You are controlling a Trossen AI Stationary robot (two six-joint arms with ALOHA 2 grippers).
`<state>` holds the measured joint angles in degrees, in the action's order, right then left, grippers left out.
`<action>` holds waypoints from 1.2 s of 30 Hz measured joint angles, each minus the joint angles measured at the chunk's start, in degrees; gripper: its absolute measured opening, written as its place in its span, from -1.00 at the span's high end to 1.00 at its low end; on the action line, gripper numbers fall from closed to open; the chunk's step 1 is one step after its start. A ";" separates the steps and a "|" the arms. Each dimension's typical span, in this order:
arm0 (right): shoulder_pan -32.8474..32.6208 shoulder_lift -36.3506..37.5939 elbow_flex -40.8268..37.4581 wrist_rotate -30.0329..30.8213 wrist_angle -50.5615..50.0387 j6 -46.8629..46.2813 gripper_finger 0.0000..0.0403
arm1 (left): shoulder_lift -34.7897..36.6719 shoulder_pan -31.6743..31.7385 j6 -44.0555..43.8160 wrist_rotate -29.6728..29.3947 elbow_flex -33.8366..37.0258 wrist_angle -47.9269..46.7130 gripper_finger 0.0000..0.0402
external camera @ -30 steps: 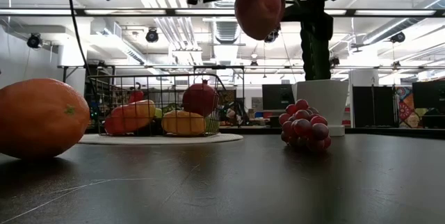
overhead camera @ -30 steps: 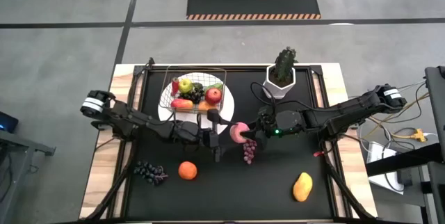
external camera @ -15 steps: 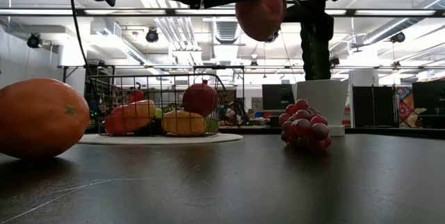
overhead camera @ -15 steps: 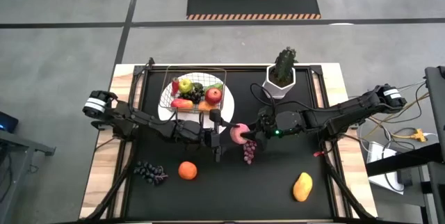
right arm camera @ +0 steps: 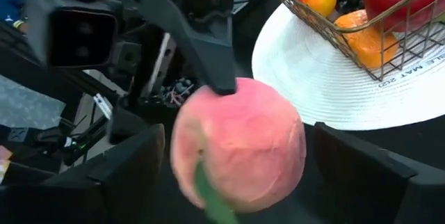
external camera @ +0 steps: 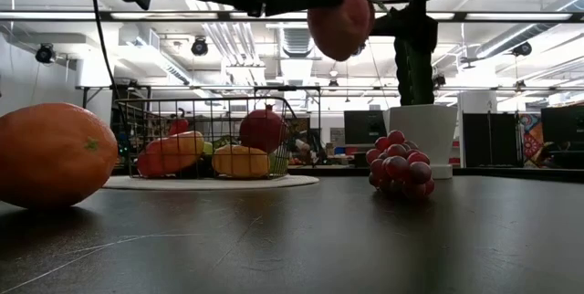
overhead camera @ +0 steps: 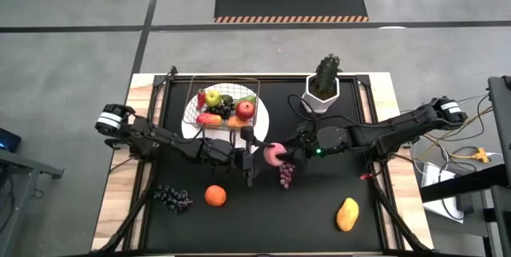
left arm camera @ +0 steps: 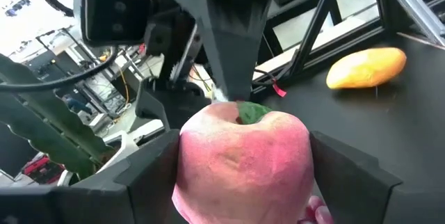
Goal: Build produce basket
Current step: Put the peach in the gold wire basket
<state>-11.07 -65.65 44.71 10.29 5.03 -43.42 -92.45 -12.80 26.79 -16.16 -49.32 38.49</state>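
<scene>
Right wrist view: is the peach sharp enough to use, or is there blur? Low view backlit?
Right wrist view: the peach is smeared at its edges, while the basket and plate look crisper. Left wrist view: the peach is sharp. Low view: bright ceiling lights behind leave the arms overhead as dark silhouettes; the orange and grapes stay readable.

The only lettering in sight runs along the rim of the round white plate (right arm camera: 327,106) under the wire basket (right arm camera: 389,40), seen from the right wrist camera; it appears to read "MAT 202", though the small print cannot be read with certainty.
</scene>
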 joint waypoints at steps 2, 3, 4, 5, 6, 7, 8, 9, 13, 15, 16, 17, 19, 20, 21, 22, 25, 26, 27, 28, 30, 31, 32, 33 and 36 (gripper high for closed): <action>0.00 1.16 0.00 -0.29 -0.52 0.04 -0.76 | 0.58 0.00 -0.60 -1.06 0.22 -1.18 -0.37; 0.00 2.08 0.00 -0.27 -0.96 0.08 -0.77 | 1.07 0.02 -0.80 -1.55 0.26 -1.85 -0.37; 0.00 3.28 0.00 -0.28 -1.59 0.21 -0.78 | 1.83 0.01 -0.93 -2.23 0.33 -2.86 -0.37; 0.00 4.55 0.00 -0.25 -2.34 0.65 -0.78 | 2.54 0.01 -0.94 -3.12 0.44 -3.67 -0.37; 0.00 5.87 0.00 -0.22 -2.95 1.02 -0.77 | 3.22 0.00 -0.92 -4.58 0.55 -4.06 -0.37; 0.00 7.40 0.00 -0.20 -3.77 1.28 -0.77 | 4.20 0.00 -0.90 -6.65 0.97 -4.86 -0.37; -0.02 8.90 0.00 0.10 -4.94 1.67 -0.76 | 5.11 0.00 -0.88 -9.37 1.67 -5.48 -0.37; -0.02 10.21 0.00 0.38 -5.53 2.33 -0.76 | 6.16 0.09 -0.88 -12.06 2.46 -5.49 -0.37; -0.47 14.69 0.02 2.57 -7.64 4.65 -0.72 | 11.72 1.14 -2.75 -25.08 7.09 -4.85 -0.37; -1.01 15.58 0.02 4.72 -8.26 6.47 -0.70 | 14.44 2.28 -5.54 -33.85 9.71 -3.34 -0.37; -1.08 15.78 0.02 5.22 -8.21 7.23 -0.70 | 15.77 2.97 -7.61 -39.15 11.14 -2.82 -0.37; -1.19 15.83 0.00 5.73 -8.23 7.81 -0.69 | 16.81 3.72 -10.26 -44.67 12.46 -2.54 -0.37; -1.31 15.78 0.00 6.24 -8.14 9.17 -0.68 | 18.66 5.18 -16.40 -53.37 15.40 -2.48 -0.37; -1.31 15.64 0.00 6.28 -8.07 9.96 -0.68 | 19.41 5.57 -19.95 -56.14 17.07 -2.81 -0.37; -1.30 15.21 0.00 6.30 -7.76 10.14 -0.68 | 19.73 5.86 -23.55 -56.83 18.50 -3.12 -0.37; -1.29 14.93 0.00 6.31 -7.56 10.34 -0.68 | 20.01 6.07 -26.94 -56.63 19.78 -2.99 -0.36; -1.29 13.99 -0.02 6.33 -7.73 10.55 -0.69 | 20.49 6.62 -34.04 -57.02 23.25 -3.00 -0.37; -1.29 13.74 -0.02 6.29 -7.82 10.65 -0.70 | 20.46 6.80 -35.73 -57.63 24.14 -2.92 -0.36; -1.31 13.39 -0.02 6.29 -7.81 10.67 -0.70 | 20.46 6.86 -37.22 -58.81 25.21 -3.07 -0.36; -1.31 13.07 -0.02 6.29 -7.71 10.67 -0.70 | 20.45 7.10 -38.51 -60.03 26.05 -3.20 -0.36; -1.31 12.62 -0.02 6.29 -7.82 10.67 -0.70 | 20.44 7.77 -40.77 -60.77 27.49 -3.09 -0.36; -1.31 12.26 -0.02 6.28 -7.73 10.67 -0.70 | 20.44 8.37 -41.95 -60.83 28.27 -3.12 -0.36; -1.31 12.15 -0.02 6.28 -7.78 10.67 -0.70 | 20.43 8.88 -43.33 -60.81 28.94 -3.12 -0.36; -1.31 12.10 -0.04 6.27 -7.87 10.69 -0.70 | 20.42 9.35 -44.88 -60.82 29.52 -3.12 -0.36; -1.31 11.63 -0.04 6.31 -7.69 10.69 -0.69 | 20.41 10.61 -49.21 -60.60 31.00 -3.71 -0.36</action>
<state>-12.38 -54.02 44.66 16.60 -2.66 -32.73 -72.04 -2.19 -22.42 -76.76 -18.32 34.78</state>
